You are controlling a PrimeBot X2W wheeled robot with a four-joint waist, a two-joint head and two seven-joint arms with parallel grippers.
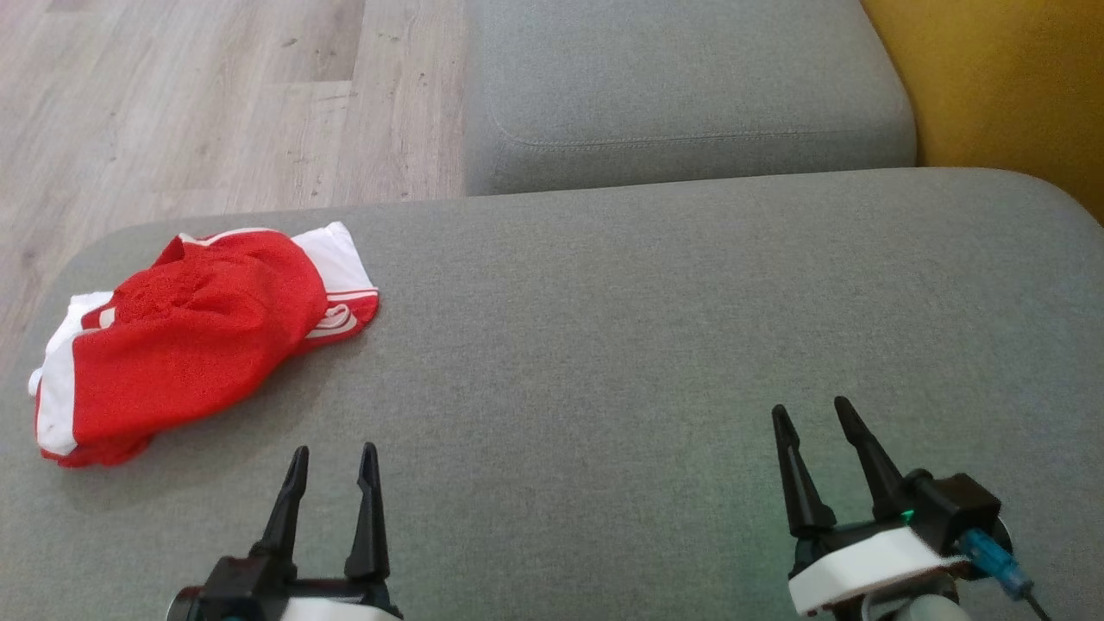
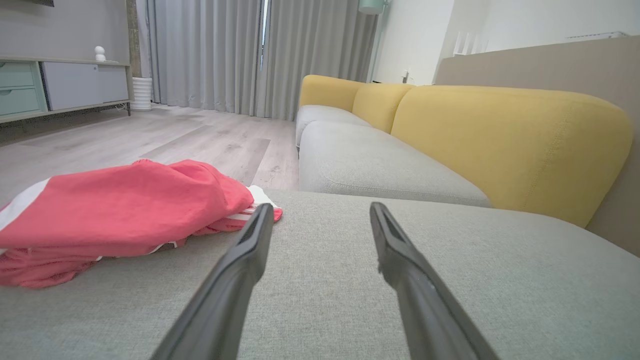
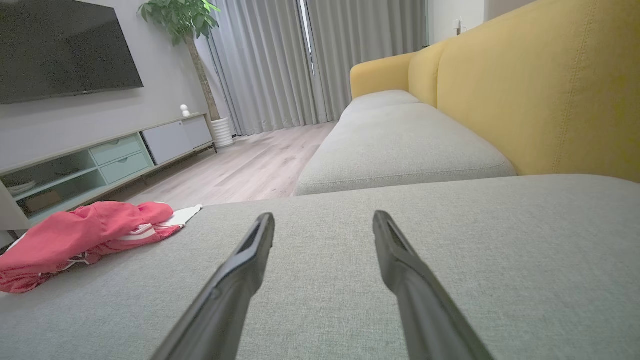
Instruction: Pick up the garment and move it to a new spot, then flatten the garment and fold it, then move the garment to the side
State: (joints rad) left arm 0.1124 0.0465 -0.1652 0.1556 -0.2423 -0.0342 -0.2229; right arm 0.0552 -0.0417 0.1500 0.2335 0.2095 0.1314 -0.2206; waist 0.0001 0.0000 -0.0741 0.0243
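Observation:
The garment (image 1: 194,341) is red with white side panels and stripes, lying bunched at the left end of the grey sofa seat (image 1: 655,345). My left gripper (image 1: 335,453) hovers open near the front edge, just right of and below the garment, touching nothing. My right gripper (image 1: 811,410) is open too, far to the right over bare cushion. In the left wrist view the garment (image 2: 120,215) lies left of the left gripper (image 2: 321,210). In the right wrist view the garment (image 3: 85,235) sits far left of the right gripper (image 3: 324,217).
A second grey seat cushion (image 1: 681,86) adjoins at the back, with the yellow backrest (image 1: 1009,86) at right. Wooden floor (image 1: 216,103) lies beyond the seat's left and far edge. A TV cabinet (image 3: 100,160) stands across the room.

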